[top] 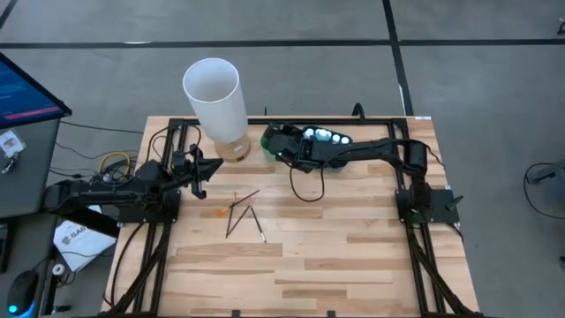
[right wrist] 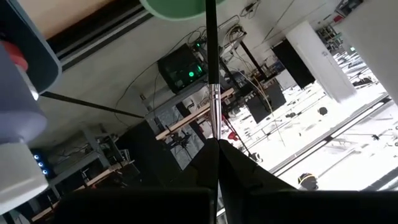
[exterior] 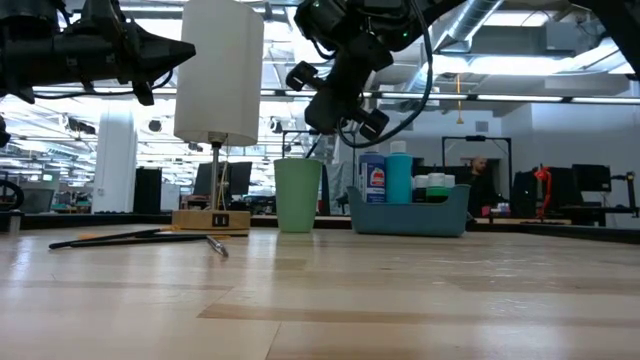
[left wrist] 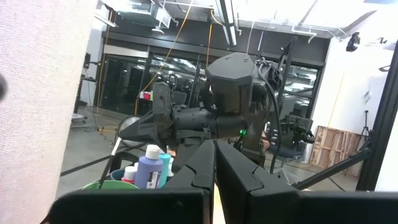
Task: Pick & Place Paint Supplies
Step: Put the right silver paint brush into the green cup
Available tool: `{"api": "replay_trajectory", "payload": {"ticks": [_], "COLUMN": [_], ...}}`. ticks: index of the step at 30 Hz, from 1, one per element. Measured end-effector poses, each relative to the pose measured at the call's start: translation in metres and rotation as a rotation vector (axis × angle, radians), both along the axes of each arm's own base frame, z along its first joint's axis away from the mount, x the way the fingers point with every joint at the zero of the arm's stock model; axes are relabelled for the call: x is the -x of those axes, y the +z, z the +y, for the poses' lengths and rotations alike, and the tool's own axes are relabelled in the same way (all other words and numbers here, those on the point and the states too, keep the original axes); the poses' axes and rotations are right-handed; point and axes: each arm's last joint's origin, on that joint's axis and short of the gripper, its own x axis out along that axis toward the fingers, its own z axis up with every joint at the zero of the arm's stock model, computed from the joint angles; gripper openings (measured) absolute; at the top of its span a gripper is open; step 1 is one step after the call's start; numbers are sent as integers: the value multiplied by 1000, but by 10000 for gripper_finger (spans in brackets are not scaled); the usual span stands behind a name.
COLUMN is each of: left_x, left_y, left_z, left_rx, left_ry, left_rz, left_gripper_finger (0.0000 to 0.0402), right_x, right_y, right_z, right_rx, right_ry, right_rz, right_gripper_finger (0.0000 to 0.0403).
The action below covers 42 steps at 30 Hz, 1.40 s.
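Blue rounded plastic tray beside the right gripper already holds several small white-capped paint bottles. Small green cup sits directly below that gripper, whose fingers are clamped on a thin dark brush aimed at the cup. Thin dark brushes lie loose on the wood, near the left gripper, which is closed and empty. Judgement: bottles placed; several brushes remain.

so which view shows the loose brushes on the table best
The high view: the brushes lie crossed on bare wood in front of the lamp, each one separable. The low view shows them edge-on, overlapping. The left wrist view shows none; the right wrist view shows only one brush, in its jaws.
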Motion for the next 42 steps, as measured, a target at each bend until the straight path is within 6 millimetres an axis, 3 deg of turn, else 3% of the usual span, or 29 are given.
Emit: {"api": "replay_trajectory", "payload": {"ticks": [12, 19, 27, 32, 37, 42], "left_x": [0, 0, 0, 0, 0, 0], "left_y": [0, 0, 0, 0, 0, 0], "left_z": [0, 0, 0, 0, 0, 0], "left_rx": [0, 0, 0, -1, -1, -1], "left_ry": [0, 0, 0, 0, 0, 0], "left_rz": [0, 0, 0, -1, -4, -4], "left_gripper_finger": [2, 2, 2, 2, 2, 2], "right_x": [0, -1, 4, 18, 31, 35], "right_y": [0, 7, 72, 107, 115, 99], "right_z": [2, 11, 61, 101, 135, 166], "right_rx": [-8, -26, -148, -374, -623, -1040], "right_ry": [-5, -36, 9, -38, -86, -200], "right_rz": [-22, -150, -593, -1077, -1315, -1378], "right_gripper_finger": [65, 92, 93, 93, 93, 93]}}
